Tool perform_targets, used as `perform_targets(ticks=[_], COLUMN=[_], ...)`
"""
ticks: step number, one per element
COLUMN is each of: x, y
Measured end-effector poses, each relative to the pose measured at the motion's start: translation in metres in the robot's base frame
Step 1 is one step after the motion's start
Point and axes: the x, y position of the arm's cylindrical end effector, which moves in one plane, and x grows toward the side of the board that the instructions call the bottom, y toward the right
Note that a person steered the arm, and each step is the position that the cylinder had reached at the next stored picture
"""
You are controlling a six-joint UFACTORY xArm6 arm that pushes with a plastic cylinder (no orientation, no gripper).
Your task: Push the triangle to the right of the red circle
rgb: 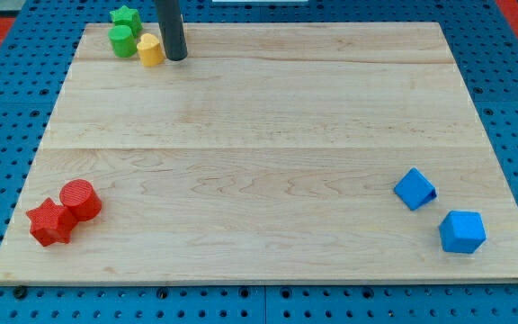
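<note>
My tip [176,58] sits upper left on the counter [268,135], touching the yellow block [150,49], no end effector here, just a rod, while the blue triangle [415,189] is lower right, far from the red circle [80,198] at lower left.

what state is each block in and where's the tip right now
my tip: at the view's top, just right of the yellow block
yellow block: beside the green cylinder
green cylinder: upright, below the green star
green star: at the board's top edge
red circle: touching the red star
red star: flat
blue triangle: apart from the blue block
blue block: alone
</note>
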Motion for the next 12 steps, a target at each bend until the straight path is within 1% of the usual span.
perform_targets(ticks=[1, 2, 3, 4, 5, 6, 7, 8, 9, 10, 11, 12], x=[0.004, 0.036, 0.090, 0.106, 0.139, 0.190, 0.218, 0.204, 0.210, 0.191, 0.219, 0.234], y=[0.003, 0.097, 0.193, 0.245, 0.318, 0.373, 0.359, 0.272, 0.258, 0.323, 0.376, 0.309])
